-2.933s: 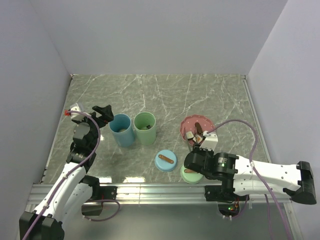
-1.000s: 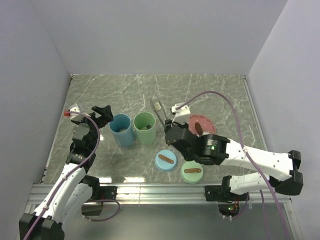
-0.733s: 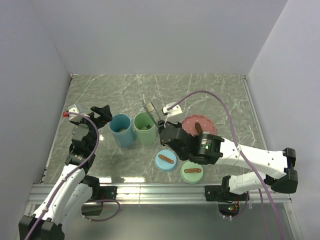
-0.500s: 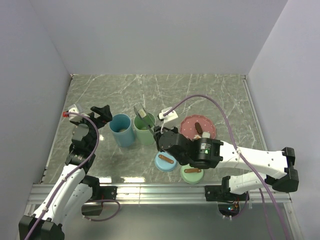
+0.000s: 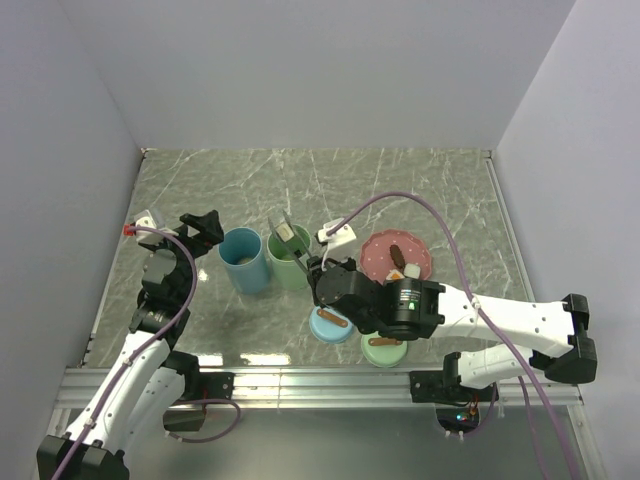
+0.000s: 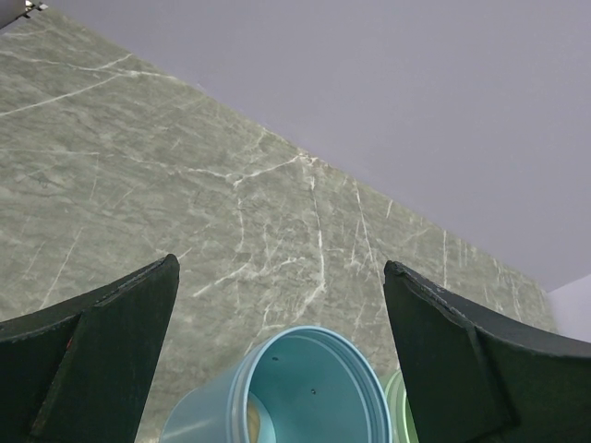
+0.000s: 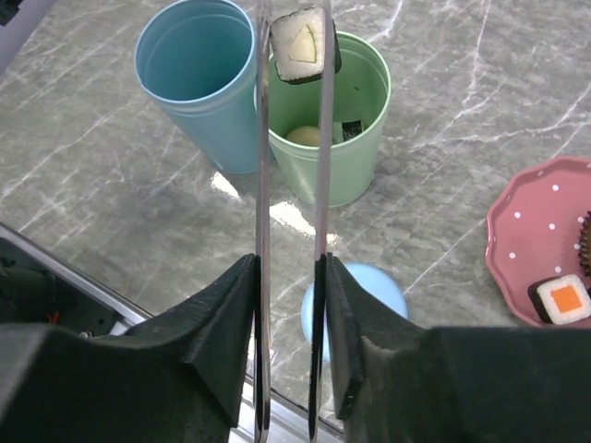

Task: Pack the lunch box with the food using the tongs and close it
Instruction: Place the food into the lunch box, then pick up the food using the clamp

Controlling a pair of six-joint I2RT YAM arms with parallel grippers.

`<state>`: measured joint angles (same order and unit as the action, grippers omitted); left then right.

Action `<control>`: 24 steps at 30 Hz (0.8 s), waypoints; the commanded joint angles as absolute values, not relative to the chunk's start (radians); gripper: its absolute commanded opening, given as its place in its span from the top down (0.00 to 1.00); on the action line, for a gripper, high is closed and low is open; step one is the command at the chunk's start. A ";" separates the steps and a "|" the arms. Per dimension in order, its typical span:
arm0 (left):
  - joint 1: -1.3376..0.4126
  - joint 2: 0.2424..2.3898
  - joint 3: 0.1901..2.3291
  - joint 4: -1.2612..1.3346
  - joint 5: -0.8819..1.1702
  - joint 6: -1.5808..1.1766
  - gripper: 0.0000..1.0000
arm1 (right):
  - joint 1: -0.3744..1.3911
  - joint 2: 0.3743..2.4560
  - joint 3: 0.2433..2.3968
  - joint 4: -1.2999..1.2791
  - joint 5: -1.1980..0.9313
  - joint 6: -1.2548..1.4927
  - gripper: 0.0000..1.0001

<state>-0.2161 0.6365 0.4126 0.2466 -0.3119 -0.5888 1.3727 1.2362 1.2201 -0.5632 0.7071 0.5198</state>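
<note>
The right jaws squeeze the tongs [image 7: 262, 185], which pinch a sushi piece [image 7: 305, 44] over the rim of the green cup [image 7: 349, 175], so letting go now may bounce it onto the table [image 7: 480, 83]; the left jaws stand spread.

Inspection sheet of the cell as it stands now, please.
Surface: marble table, no spills seen.
Job's things: blue cup and green cup upright, side by side; blue lid and green lid off; plate holds an orange-topped piece; tongs hold a sushi piece over the green cup.
Clutter: nothing seen.
Fingers: right fingers shut on tongs; left fingers open, empty.
Cables: purple cable arcs over the plate.
Surroundings: plain walls.
</note>
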 commanded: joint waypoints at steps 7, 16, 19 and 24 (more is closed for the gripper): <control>-0.210 0.634 0.419 0.258 -0.311 -0.597 0.00 | 1.382 1.215 1.215 -0.548 0.756 0.543 0.47; -0.210 0.632 0.417 0.258 -0.311 -0.595 0.01 | 1.384 1.197 1.212 -0.575 0.819 0.577 0.45; -0.210 0.637 0.416 0.262 -0.307 -0.598 0.01 | 1.376 1.164 1.193 -0.604 0.853 0.607 0.44; -0.210 0.641 0.416 0.265 -0.301 -0.598 0.00 | 1.277 1.112 1.118 -0.607 0.835 0.646 0.43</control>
<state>-0.2161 0.6388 0.4126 0.2417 -0.3115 -0.5892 1.3426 1.1629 1.1484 -0.6006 0.7921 0.5961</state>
